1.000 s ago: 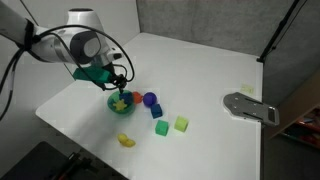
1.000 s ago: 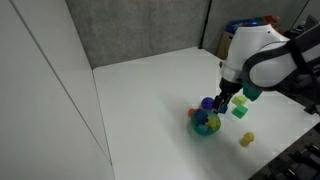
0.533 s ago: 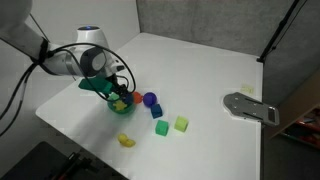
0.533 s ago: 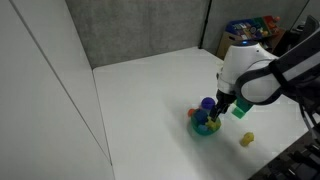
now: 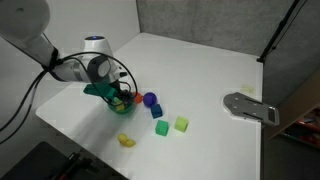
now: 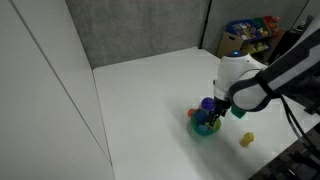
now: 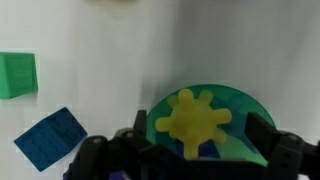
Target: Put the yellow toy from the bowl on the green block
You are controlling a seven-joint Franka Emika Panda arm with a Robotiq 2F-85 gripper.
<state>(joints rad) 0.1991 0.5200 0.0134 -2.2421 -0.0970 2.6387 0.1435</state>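
The claw (image 7: 196, 135) hangs spread over the bowl (image 7: 240, 96), straddling the yellow star toy (image 7: 195, 118), which lies inside the bowl, unpinched. On closing, the spiky points could slip free of the grip, or the claw could catch the bowl's rim and tip it. The green block (image 7: 17, 75) sits on the counter (image 7: 110, 50), apart from the bowl, beyond a blue block (image 7: 55, 140).
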